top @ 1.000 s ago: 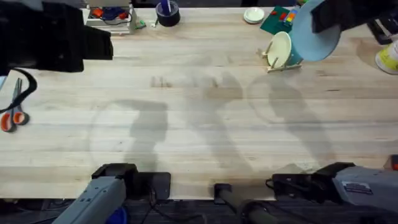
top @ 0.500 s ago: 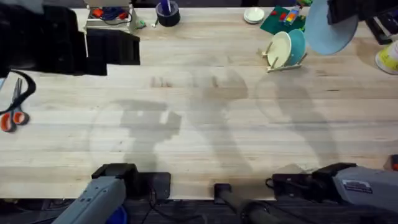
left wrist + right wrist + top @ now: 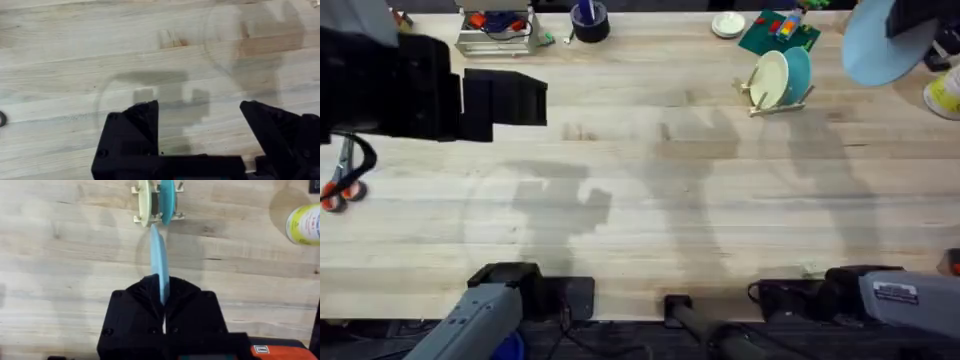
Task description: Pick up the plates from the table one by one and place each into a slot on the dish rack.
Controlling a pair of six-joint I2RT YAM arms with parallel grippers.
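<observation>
From above, the right gripper [image 3: 908, 22] holds a pale sky-blue plate [image 3: 876, 48] in the air at the far right end of the light wooden table [image 3: 650, 180], just right of the small dish rack [image 3: 775, 95], where a cream-yellow plate [image 3: 770, 78] and a teal plate [image 3: 798, 72] stand on edge side by side. The left gripper [image 3: 505, 97] hangs large and dark over the table's far left, beside red-handled scissors [image 3: 340, 180]; a white wire-frame box [image 3: 498, 30] sits at the far edge. The left wrist camera shows that gripper's black fingers [image 3: 137, 125] spread wide apart with nothing between them, bare planks below. In the right wrist camera, the fingers [image 3: 145, 300] are clamped on the blue plate's rim, the plate edge-on and upright, pointing toward the rack with its two plates, a yellow-labelled container [image 3: 305, 224] off to one side.
</observation>
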